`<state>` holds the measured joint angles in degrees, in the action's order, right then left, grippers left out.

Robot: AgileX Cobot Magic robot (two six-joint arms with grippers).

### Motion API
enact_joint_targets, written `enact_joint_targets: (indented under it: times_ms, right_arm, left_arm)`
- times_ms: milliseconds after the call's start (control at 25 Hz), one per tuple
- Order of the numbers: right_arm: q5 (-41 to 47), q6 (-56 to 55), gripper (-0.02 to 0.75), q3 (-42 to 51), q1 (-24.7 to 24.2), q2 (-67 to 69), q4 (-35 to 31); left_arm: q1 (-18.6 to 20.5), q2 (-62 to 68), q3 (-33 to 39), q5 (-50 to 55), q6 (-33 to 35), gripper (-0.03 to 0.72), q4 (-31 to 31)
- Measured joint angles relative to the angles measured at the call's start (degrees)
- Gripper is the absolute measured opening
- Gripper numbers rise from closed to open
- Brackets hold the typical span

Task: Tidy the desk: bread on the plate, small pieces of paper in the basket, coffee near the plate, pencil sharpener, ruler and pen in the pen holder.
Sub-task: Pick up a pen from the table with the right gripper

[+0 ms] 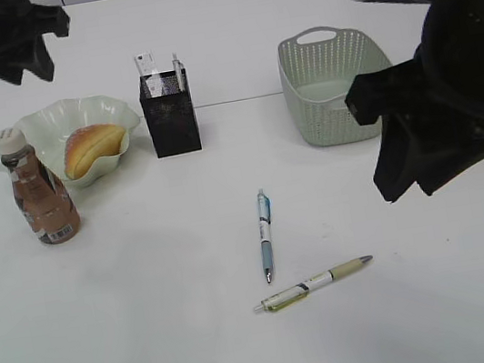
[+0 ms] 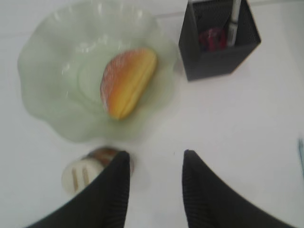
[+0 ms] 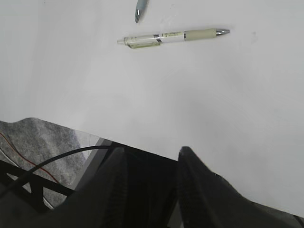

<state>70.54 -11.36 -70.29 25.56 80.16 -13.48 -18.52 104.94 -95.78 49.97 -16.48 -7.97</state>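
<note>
Left hand (image 2: 154, 178) is partly open and holds nothing, above the bottle (image 2: 83, 172); right hand (image 3: 152, 173) also open, empty

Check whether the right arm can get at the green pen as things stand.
Probably yes: the green pen lies alone on bare table, the blue pen's tip just beside it, and the right end effector holds nothing.

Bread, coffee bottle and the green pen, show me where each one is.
Bread (image 1: 92, 147): exterior view, middle of the crust.
Coffee bottle (image 1: 42, 197): exterior view, its brown body.
Green pen (image 3: 173, 36): right wrist view, mid-barrel.
</note>
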Motion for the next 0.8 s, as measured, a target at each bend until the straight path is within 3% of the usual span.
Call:
enact_joint_targets:
  times_ms: [280, 800]
  right_arm:
    - [0.02, -0.52, 0.260, -3.37, 0.00, 6.37, 0.07]
    - [-0.07, -1.59, 0.260, -11.22, 0.00, 16.46, -0.43]
  left_arm:
    - [0.00, -3.65, 0.00, 19.67, 4.23, 0.250, 3.52]
    - [0.00, -8.09, 0.00, 20.92, 4.71, 0.245, 5.12]
